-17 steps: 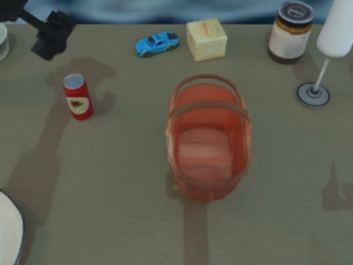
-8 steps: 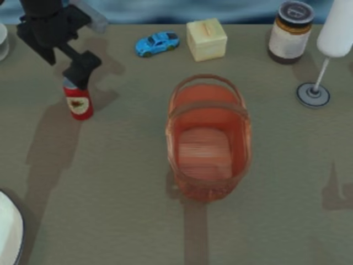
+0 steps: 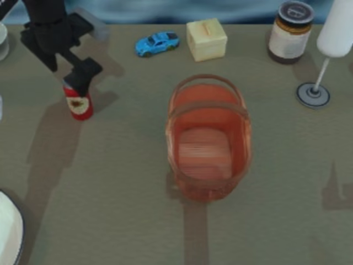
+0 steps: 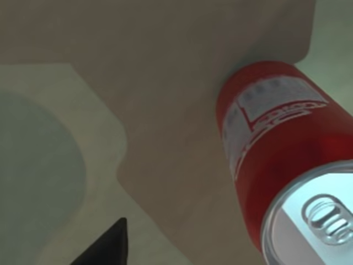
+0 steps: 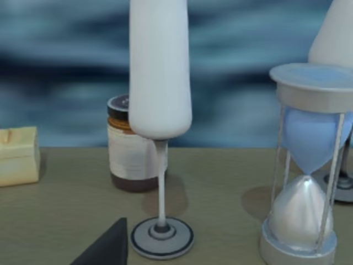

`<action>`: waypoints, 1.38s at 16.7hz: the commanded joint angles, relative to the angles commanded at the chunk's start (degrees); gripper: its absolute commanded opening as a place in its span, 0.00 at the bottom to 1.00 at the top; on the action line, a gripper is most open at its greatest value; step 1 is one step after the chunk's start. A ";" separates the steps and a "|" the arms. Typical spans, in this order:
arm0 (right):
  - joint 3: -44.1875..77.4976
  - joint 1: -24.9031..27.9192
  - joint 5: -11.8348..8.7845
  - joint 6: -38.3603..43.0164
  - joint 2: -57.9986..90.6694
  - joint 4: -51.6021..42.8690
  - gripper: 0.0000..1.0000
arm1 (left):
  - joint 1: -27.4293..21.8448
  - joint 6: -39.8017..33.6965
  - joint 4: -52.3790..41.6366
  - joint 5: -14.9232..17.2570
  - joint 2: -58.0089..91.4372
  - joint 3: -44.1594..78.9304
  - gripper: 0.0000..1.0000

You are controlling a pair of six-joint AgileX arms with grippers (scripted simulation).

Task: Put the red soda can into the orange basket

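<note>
The red soda can (image 3: 79, 104) stands upright at the left of the table, well left of the orange basket (image 3: 242, 143), which sits at mid-table and holds nothing. My left gripper (image 3: 80, 74) hangs right over the can's top and hides it in the top view. It is open. In the left wrist view the soda can (image 4: 276, 138) fills the frame close up, its silver top showing, with one dark fingertip (image 4: 112, 244) off to its side and apart from it. My right arm is outside the top view. Its open gripper shows only one fingertip (image 5: 110, 245).
Along the back edge stand a blue toy car (image 3: 157, 43), a pale yellow box (image 3: 206, 39), a brown-lidded jar (image 3: 290, 31) and a white stemmed glass (image 3: 313, 94). A white plate (image 3: 8, 232) lies at the front left. An hourglass (image 5: 303, 165) stands near the right gripper.
My left arm has swung in from the back left corner and come down over the soda can. The can and the basket have not moved.
</note>
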 joint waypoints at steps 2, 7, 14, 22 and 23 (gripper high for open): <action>0.00 0.00 0.00 0.00 0.00 0.00 1.00 | -0.03 0.03 1.01 -0.06 -0.15 -1.02 1.00; 0.00 0.00 0.00 0.00 0.00 0.00 1.00 | 0.03 0.09 10.04 -0.06 -0.50 -10.43 1.00; 0.00 0.00 0.00 0.00 0.00 0.00 1.00 | 0.05 0.11 11.58 -0.06 -0.46 -11.97 0.85; 0.00 0.00 0.00 0.00 0.00 0.00 1.00 | 0.05 0.11 11.58 -0.06 -0.46 -11.97 0.25; 0.00 0.00 0.00 0.00 0.00 0.00 1.00 | 0.05 0.11 11.58 -0.06 -0.46 -11.97 0.17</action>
